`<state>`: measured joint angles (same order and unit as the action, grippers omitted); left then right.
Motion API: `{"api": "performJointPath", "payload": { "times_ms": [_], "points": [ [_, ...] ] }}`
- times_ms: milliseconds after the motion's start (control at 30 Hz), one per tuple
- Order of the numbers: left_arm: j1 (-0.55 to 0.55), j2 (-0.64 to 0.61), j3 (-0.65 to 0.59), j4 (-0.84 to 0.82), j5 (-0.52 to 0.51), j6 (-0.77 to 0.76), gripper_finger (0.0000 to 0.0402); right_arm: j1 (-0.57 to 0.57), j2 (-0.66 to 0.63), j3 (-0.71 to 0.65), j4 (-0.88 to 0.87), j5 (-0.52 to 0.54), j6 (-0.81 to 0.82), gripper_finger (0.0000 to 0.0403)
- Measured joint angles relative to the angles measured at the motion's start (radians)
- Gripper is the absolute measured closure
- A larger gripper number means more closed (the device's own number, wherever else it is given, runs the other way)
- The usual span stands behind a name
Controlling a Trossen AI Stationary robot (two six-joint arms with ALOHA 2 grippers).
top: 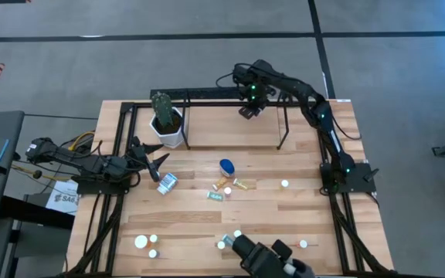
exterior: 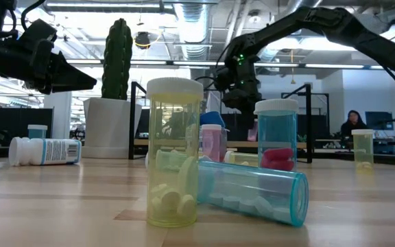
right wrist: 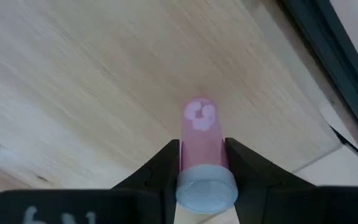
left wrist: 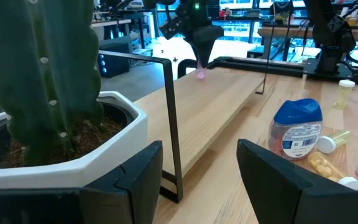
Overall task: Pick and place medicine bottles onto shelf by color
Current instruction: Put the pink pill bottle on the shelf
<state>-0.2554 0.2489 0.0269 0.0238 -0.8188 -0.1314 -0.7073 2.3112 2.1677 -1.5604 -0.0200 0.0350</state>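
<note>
Right gripper point(right wrist: 202, 163) is clamped on a pink bottle point(right wrist: 200, 134), holding it just below its white cap with the base pointing down at the shelf point(top: 230, 123). In the high view that gripper point(top: 249, 110) sits over the shelf's far edge; whether the bottle's base already touches the board cannot be told.

By size, the tabletop point(top: 269, 220) comes first, then the shelf with its black rails, then the cactus pot point(top: 168, 127) by the shelf's left post. The left gripper point(top: 151, 161) waits near that pot with its fingers apart and nothing between them.

Smaller still, a rounded blue bottle point(top: 227, 165) stands mid-tabletop, with a white bottle point(top: 166, 182) lying near the left gripper and amber and teal ones point(top: 216, 195) lying close by the blue one. More white-capped bottles point(top: 141, 242) are strewn along the near edge.

The pink bottle looks like light, stiff plastic, smooth and likely slippery, with loose pills inside that may shift. The hold under the cap seems sound, since the cap's lip should stop a slide. Being narrow and tall, it would probably tip if let go before it stands flat.
</note>
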Motion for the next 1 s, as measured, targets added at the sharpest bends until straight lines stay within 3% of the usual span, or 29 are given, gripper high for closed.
{"api": "performJointPath", "payload": {
  "times_ms": [500, 1000],
  "points": [
    [0.0, 0.0, 0.0, 0.0, 0.0, 0.0, 0.0206, 0.015, 0.0, 0.0, -0.004, 0.054, -0.197, 0.026],
    [0.0, 0.0, 0.0, 0.0, 0.0, 0.0, 0.0206, -0.008, 0.0, -0.001, 0.016, 0.096, -0.28, 0.026]
  ]
}}
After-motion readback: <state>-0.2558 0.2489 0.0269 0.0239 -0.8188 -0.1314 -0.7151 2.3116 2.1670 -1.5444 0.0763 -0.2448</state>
